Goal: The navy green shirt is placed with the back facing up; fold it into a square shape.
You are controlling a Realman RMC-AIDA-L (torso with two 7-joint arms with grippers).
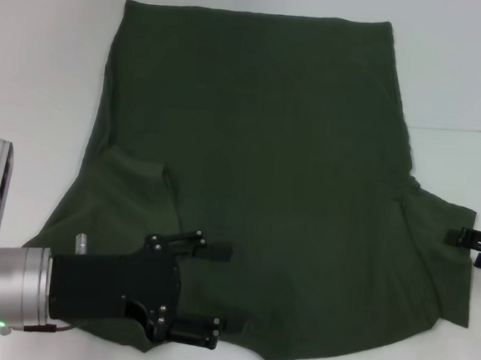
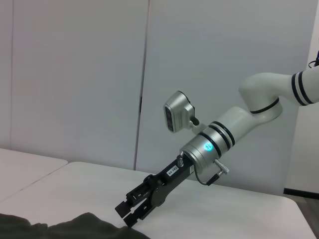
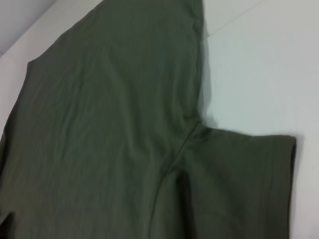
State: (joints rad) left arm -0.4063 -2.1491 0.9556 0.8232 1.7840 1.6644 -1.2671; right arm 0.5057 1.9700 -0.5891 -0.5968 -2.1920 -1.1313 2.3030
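The navy green shirt [image 1: 251, 147] lies spread flat on the white table [image 1: 51, 48], hem at the far side and sleeves toward me. My left gripper [image 1: 215, 295] hovers over the shirt's near-left part, its fingers wide open and pointing right with only cloth beneath. At the right edge, my right gripper [image 1: 472, 250] sits open over the outer end of the right sleeve [image 1: 442, 271]. The left wrist view shows that right gripper [image 2: 126, 215] just above the shirt's edge [image 2: 75, 226]. The right wrist view shows the shirt's body [image 3: 99, 124] and a sleeve [image 3: 249, 184].
The left sleeve [image 1: 132, 184] lies folded inward on top of the body. White table [image 3: 259, 74] shows bare to the far left, far right and along the near edge. A seam between two table tops [image 1: 461, 130] runs at the right. Pale wall panels [image 2: 75, 74] stand behind.
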